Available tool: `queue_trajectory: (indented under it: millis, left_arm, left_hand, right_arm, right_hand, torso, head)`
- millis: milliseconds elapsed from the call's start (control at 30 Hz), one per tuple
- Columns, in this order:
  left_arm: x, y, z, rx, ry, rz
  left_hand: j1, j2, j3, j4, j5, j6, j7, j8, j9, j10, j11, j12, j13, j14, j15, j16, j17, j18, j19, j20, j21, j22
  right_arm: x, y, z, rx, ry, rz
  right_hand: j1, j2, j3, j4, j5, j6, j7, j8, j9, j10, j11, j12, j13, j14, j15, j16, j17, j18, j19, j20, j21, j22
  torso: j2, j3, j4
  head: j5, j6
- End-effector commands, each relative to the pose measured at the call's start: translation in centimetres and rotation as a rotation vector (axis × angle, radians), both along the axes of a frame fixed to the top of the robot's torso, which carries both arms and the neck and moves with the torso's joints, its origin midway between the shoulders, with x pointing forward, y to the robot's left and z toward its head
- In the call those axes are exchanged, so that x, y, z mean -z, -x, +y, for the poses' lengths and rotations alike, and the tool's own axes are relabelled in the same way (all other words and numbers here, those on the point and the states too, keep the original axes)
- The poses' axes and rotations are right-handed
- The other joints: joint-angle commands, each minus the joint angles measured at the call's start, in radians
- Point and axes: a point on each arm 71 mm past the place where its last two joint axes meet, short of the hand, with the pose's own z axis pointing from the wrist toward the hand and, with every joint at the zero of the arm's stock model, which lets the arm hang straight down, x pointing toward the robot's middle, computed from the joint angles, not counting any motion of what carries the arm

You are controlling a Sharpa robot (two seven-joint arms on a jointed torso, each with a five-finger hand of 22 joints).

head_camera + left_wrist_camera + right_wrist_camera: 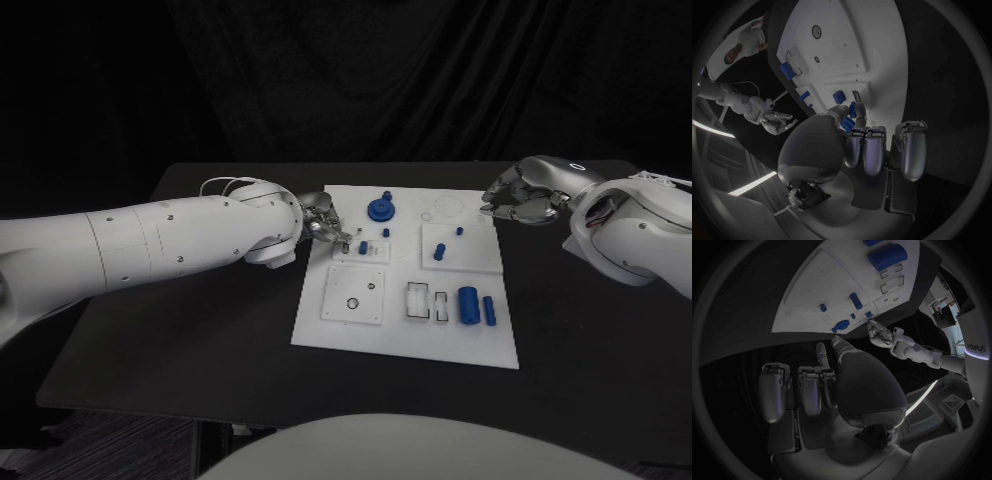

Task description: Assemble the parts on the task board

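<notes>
**Both hands at the far corners of the board; left fingers at a small blue part**

Left hand (320, 222): it sits over the left edge of the flat white rectangular task board (378, 333), toward that edge's far end. In the left wrist view the fingers (869, 150) are curled in together, and their tips meet a small blue peg-like part (857, 110) at the board's edge. The thumb lies close against it. Whether the part is actually pinched or only touched cannot be told.

Task board: it lies in the middle of the black table (188, 330). A blue round knob part with a stem (381, 208) stands near the far edge. Short blue pegs (438, 251) stand on a raised white square right of centre. A large blue cylinder (467, 305) lies near the right edge toward the near end, with a slimmer blue cylinder (489, 311) just beside it, on its right. A white square plate with a round hole (356, 295) lies toward the near left corner.

Right hand (522, 200): it sits just off the board's far right corner, above the table. Its fingers (809, 390) are folded in toward the palm, side by side, with nothing seen in them and no contact with the board.
</notes>
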Motion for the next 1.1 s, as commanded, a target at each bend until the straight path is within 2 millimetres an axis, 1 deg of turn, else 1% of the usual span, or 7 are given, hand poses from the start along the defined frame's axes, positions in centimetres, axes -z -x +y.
queue_trajectory:
  millis: [33, 267, 467, 900, 1100]
  left_arm:
    - [0.10, 0.11, -0.25, 0.039, -0.029, -0.021]
    - [0.36, 0.28, -0.33, 0.046, -0.034, -0.021]
    - [0.46, 0.37, -0.35, 0.046, -0.033, -0.021]
    - [0.64, 0.57, -0.44, 0.050, -0.034, -0.014]
    - [0.78, 0.69, -0.48, 0.054, -0.035, -0.007]
  left_hand:
    - [-0.001, -0.008, 0.004, 0.001, 0.002, 0.007, 0.002, 0.007, 0.001, 0.106, -0.007, 0.003, 0.261, 0.107, -0.004, 0.003, 0.263, 0.019, 0.025, -0.002, -0.002, 0.190]
    - [-0.006, -0.010, 0.008, 0.003, -0.001, 0.010, 0.002, 0.009, 0.003, 0.106, -0.008, 0.003, 0.261, 0.107, -0.005, 0.003, 0.263, 0.019, 0.026, -0.003, -0.002, 0.191]
    - [-0.006, -0.010, 0.008, 0.003, -0.001, 0.010, 0.002, 0.009, 0.003, 0.106, -0.008, 0.003, 0.261, 0.107, -0.005, 0.003, 0.263, 0.019, 0.026, -0.003, -0.002, 0.191]
    - [-0.007, -0.010, 0.009, 0.003, -0.002, 0.011, 0.002, 0.009, 0.003, 0.106, -0.008, 0.003, 0.261, 0.107, -0.005, 0.003, 0.263, 0.019, 0.026, -0.003, -0.001, 0.191]
    - [-0.008, -0.010, 0.011, 0.003, -0.002, 0.012, 0.001, 0.010, 0.004, 0.106, -0.008, 0.003, 0.261, 0.107, -0.005, 0.003, 0.263, 0.019, 0.026, -0.003, -0.002, 0.191]
  right_arm:
    - [0.17, 0.01, -0.17, 0.019, 0.008, 0.010]
    - [0.21, 0.01, -0.08, 0.017, 0.008, 0.012]
    - [0.24, 0.01, -0.12, 0.017, 0.009, 0.013]
    - [0.29, 0.02, -0.11, 0.018, 0.011, 0.016]
    - [0.32, 0.03, -0.07, 0.018, 0.012, 0.019]
  right_hand:
    - [0.012, 0.000, 0.000, -0.005, 0.005, 0.008, 0.000, -0.004, -0.002, 0.104, 0.003, 0.003, 0.263, 0.103, 0.006, 0.003, 0.263, 0.008, 0.054, 0.004, -0.006, 0.232]
    - [0.013, 0.000, 0.001, -0.006, 0.005, 0.008, 0.000, -0.005, -0.002, 0.104, 0.003, 0.003, 0.263, 0.103, 0.006, 0.003, 0.263, 0.008, 0.054, 0.004, -0.007, 0.231]
    - [0.014, 0.001, 0.001, -0.007, 0.005, 0.008, 0.000, -0.005, -0.002, 0.104, 0.003, 0.003, 0.263, 0.103, 0.006, 0.003, 0.263, 0.008, 0.054, 0.004, -0.007, 0.232]
    - [0.015, 0.001, 0.002, -0.008, 0.005, 0.008, 0.000, -0.005, -0.002, 0.104, 0.003, 0.003, 0.263, 0.103, 0.006, 0.003, 0.263, 0.008, 0.054, 0.004, -0.007, 0.232]
    - [0.015, 0.001, 0.002, -0.008, 0.005, 0.008, 0.000, -0.005, -0.002, 0.104, 0.003, 0.003, 0.263, 0.103, 0.006, 0.003, 0.263, 0.008, 0.054, 0.004, -0.007, 0.232]
  torso:
    - [0.001, 0.0003, -0.0002]
    - [0.001, -0.0009, -0.0006]
    - [0.000, 0.0006, 0.0007]
    - [0.000, -0.0003, 0.0007]
    - [0.000, 0.0006, 0.0005]
  head:
    - [0.003, 0.000]
    - [0.003, 0.000]
    - [0.004, 0.000]
    - [0.005, 0.000]
    - [0.005, 0.000]
